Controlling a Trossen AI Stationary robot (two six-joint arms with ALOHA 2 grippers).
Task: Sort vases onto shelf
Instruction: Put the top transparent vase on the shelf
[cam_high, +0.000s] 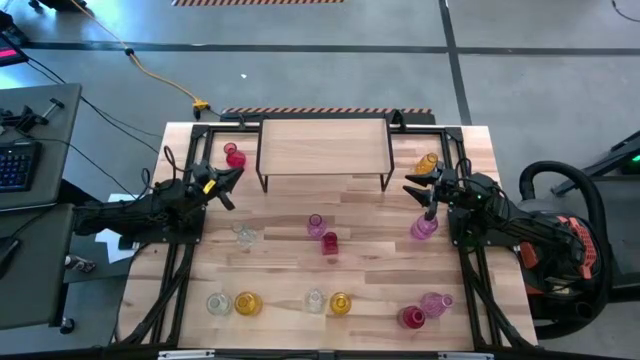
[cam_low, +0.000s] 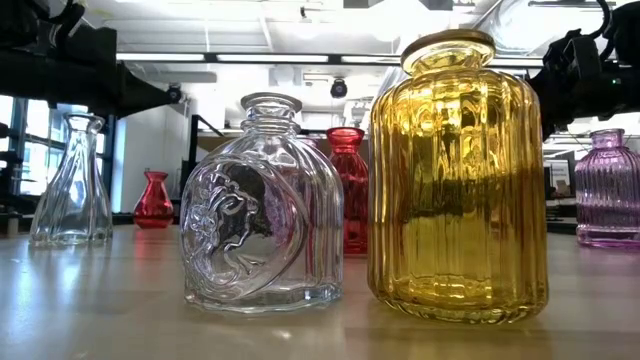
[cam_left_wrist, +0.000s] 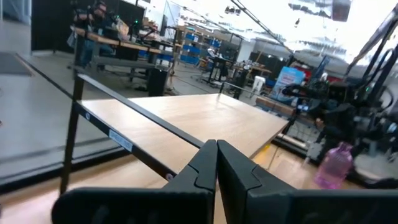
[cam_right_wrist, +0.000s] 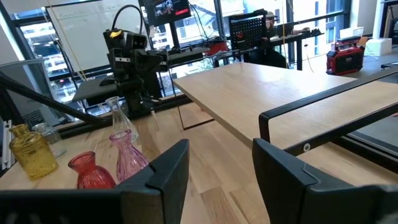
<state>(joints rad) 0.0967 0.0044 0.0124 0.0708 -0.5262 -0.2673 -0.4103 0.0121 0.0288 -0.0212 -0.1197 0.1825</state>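
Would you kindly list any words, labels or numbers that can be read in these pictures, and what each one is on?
No text can be read anywhere.
White label on the shelf frame: too blurred to read.
Whiteboard behind the table: faint marks, not readable.
Blue sign in the room: blurred, not readable.

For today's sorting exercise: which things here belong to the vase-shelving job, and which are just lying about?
Belongs to the job:
- wooden shelf
- glass vases, e.g. red vase, amber vase, pink vase
- left claw, right claw

Just lying about:
- keyboard
- yellow cable
- red case
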